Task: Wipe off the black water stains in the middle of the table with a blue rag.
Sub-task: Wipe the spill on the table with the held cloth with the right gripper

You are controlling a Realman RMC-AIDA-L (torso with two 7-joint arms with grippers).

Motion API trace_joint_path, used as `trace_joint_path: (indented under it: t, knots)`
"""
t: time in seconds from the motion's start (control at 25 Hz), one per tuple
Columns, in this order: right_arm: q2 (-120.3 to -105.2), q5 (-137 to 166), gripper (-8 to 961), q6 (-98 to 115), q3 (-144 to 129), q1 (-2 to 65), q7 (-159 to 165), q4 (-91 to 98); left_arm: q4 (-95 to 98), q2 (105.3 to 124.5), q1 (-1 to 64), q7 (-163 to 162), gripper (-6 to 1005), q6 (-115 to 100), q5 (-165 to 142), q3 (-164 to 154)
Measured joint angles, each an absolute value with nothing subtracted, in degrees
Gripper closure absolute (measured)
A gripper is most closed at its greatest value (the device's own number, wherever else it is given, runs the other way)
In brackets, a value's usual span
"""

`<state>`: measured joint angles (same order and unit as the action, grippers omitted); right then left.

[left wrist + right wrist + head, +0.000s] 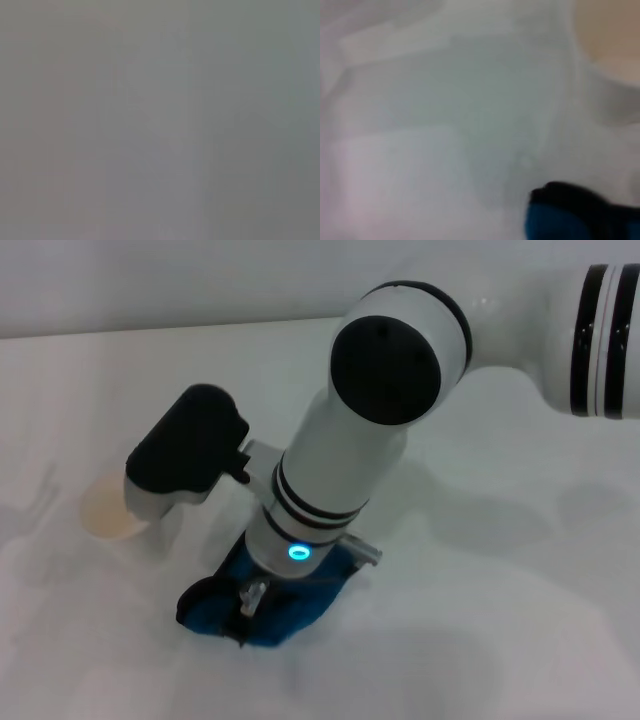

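Head view: the blue rag [262,605] lies bunched on the white table [480,640], low and left of centre in the frame, under the right gripper [250,602] pressed down on it; whether its fingers grip the cloth I cannot tell. Just left, a paper cup [108,510] stands upright, its inside pale, contents unclear. Left wrist view is plain grey.

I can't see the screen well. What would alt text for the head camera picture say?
The robot's right arm reaches down across a white table, its hand pressing a crumpled blue rag onto the surface. A paper cup stands beside the arm, on the robot's left. No dark stain shows around the rag.
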<state>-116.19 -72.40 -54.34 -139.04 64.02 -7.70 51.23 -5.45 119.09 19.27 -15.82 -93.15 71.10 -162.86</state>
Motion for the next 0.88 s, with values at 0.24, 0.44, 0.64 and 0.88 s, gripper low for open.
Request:
trace_joint_path:
  t: [0.24, 0.44, 0.64, 0.88]
  knots:
    - [-116.19, -62.64, 941, -52.95, -135.14, 62.23, -3.26, 50.98, -5.45, 119.09, 19.25, -15.82, 105, -93.17, 71.1, -162.86]
    - [-116.2, -54.78, 940, -53.1, -132.51, 61.06, 1.04, 50.05, -5.45, 119.09, 19.24, -15.81, 105, -93.15, 71.1, -162.86]
    - [-116.19, -49.58, 940, -52.63, -131.59, 60.99, 4.47, 47.0, -5.45, 119.09, 19.24, -15.82, 104, -92.93, 71.1, -162.86]
    - [-116.2, -43.25, 940, -51.93, -129.99, 60.64, 8.22, 45.44, -5.45, 119.03, 19.2, -15.82, 104, -92.82, 71.14, -162.86]
